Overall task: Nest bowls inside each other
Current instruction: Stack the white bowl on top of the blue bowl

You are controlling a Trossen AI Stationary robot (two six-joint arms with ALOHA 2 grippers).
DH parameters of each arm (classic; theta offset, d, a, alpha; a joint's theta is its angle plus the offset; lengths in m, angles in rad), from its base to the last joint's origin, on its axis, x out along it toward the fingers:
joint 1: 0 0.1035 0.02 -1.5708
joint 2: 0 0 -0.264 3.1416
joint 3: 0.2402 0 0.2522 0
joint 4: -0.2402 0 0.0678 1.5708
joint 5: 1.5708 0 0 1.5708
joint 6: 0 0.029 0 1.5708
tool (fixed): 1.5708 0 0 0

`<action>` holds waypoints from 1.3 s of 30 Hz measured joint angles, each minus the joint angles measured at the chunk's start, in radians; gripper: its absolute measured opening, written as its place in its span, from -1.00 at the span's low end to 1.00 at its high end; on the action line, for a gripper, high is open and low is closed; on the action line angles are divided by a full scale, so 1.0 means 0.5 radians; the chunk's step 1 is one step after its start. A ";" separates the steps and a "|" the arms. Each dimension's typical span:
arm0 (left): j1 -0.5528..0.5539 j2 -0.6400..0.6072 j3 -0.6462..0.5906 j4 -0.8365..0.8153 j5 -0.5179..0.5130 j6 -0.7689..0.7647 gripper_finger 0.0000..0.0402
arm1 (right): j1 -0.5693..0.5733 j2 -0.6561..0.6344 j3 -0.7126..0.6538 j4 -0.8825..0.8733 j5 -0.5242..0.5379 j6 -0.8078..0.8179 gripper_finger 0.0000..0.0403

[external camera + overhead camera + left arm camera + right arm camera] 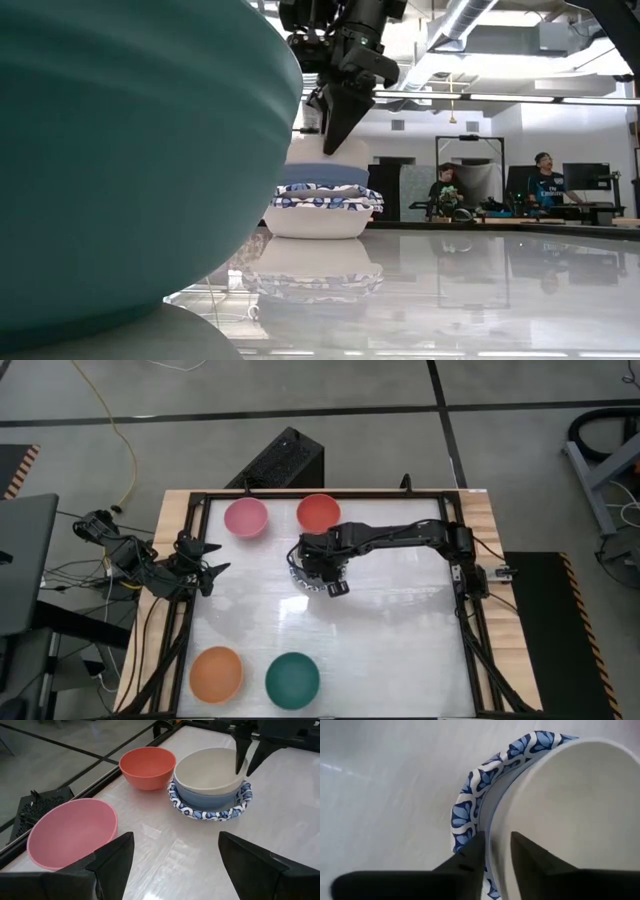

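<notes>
At the table's left edge the left gripper (205,572) waited with its fingers spread wide, holding nothing. Near it along the far side sat the pink bowl (245,517), and on the near side the orange bowl (216,673) with the dark green bowl (292,679) just beside it. The red bowl (318,512) stood next to the pink one. Just beside the red bowl, toward the table's middle, rose the nested stack: the cream bowl (209,770) sat inside the blue bowl (205,797), which sat inside the blue-patterned bowls (210,812). The right gripper (248,762) hung over the cream bowl's rim, fingers a little apart, one on each side of the rim, not clamping it.
</notes>
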 joint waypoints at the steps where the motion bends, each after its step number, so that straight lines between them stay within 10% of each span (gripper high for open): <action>1: 0.000 0.000 0.000 0.000 0.000 0.000 0.39 | 0.000 0.000 0.000 0.005 0.004 0.017 -0.36; 12: 0.000 0.000 0.000 0.000 0.000 0.000 0.39 | 0.001 0.001 0.020 0.060 0.023 0.102 0.02; 22: 0.001 0.000 0.000 0.000 0.000 0.000 0.39 | -0.069 0.002 0.200 0.002 0.016 0.833 -0.11; 32: 0.000 0.000 0.000 0.000 0.001 -0.002 0.39 | -0.168 0.001 0.262 -0.571 0.680 1.411 -0.30; 39: 0.000 0.000 0.000 -0.001 0.002 -0.003 0.39 | -0.151 0.001 0.262 -0.597 0.729 1.415 -0.42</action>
